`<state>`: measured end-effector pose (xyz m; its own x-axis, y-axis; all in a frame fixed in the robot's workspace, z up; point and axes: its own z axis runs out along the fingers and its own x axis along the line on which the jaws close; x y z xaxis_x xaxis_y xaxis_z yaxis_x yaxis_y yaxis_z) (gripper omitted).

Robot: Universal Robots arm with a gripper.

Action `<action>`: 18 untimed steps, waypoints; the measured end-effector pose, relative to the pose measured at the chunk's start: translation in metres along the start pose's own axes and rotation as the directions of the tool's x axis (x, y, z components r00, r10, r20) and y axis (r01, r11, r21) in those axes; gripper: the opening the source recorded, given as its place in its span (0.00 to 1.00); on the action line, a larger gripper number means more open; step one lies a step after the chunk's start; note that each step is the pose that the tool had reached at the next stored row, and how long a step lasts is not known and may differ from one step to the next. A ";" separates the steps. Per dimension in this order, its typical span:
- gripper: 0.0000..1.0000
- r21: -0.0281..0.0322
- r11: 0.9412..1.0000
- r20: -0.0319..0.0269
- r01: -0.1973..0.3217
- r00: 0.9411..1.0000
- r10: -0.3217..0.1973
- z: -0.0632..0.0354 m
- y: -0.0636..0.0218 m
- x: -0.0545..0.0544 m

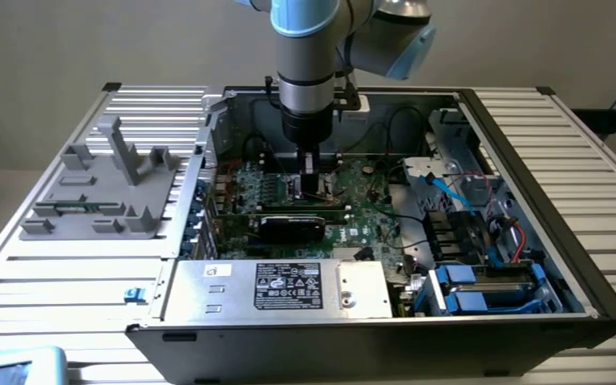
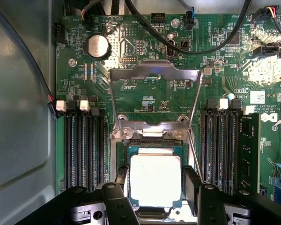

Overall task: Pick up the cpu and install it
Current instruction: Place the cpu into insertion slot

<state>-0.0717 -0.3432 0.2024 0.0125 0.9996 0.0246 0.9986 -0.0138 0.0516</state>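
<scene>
The cpu [image 2: 154, 180], a small square chip with a shiny silver top, lies flat in the dark socket [image 2: 152, 136] on the green motherboard. My gripper [image 2: 155, 185] straddles it, and its black fingers [image 2: 121, 177] press against two opposite edges of the chip. The socket's metal load frame [image 2: 153, 77] stands swung open beyond it. In the exterior view my gripper [image 1: 310, 191] reaches straight down into the open computer case [image 1: 522, 160], low over the board, and hides the chip.
Black memory slots [image 2: 82, 145] [image 2: 220, 145] flank the socket on both sides. Black cables [image 2: 196, 44] arc over the board. A black card [image 1: 292, 227] and the silver power supply [image 1: 276, 287] sit nearer the case's front. A grey fixture [image 1: 105, 188] stands on the table at the exterior view's left.
</scene>
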 end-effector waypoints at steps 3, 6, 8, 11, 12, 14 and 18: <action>0.55 0.000 1.000 0.000 0.000 1.000 0.000 0.0001 0.0000 0.000; 0.55 0.000 1.000 -0.002 0.000 1.000 0.000 0.0002 0.0000 0.000; 0.55 0.000 1.000 -0.003 0.000 1.000 0.000 0.0003 0.0000 0.000; 0.55 0.000 1.000 -0.003 -0.002 1.000 0.002 0.0006 0.0000 0.000; 0.55 0.000 1.000 -0.003 -0.003 1.000 0.003 0.0007 0.0002 0.000; 0.55 0.000 1.000 -0.003 -0.006 1.000 0.006 0.0009 0.0004 0.000; 0.55 -0.001 1.000 -0.004 -0.008 1.000 0.008 0.0011 0.0005 0.000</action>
<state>-0.0712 -0.3432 0.2013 0.0198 0.9994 0.0290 0.9984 -0.0213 0.0522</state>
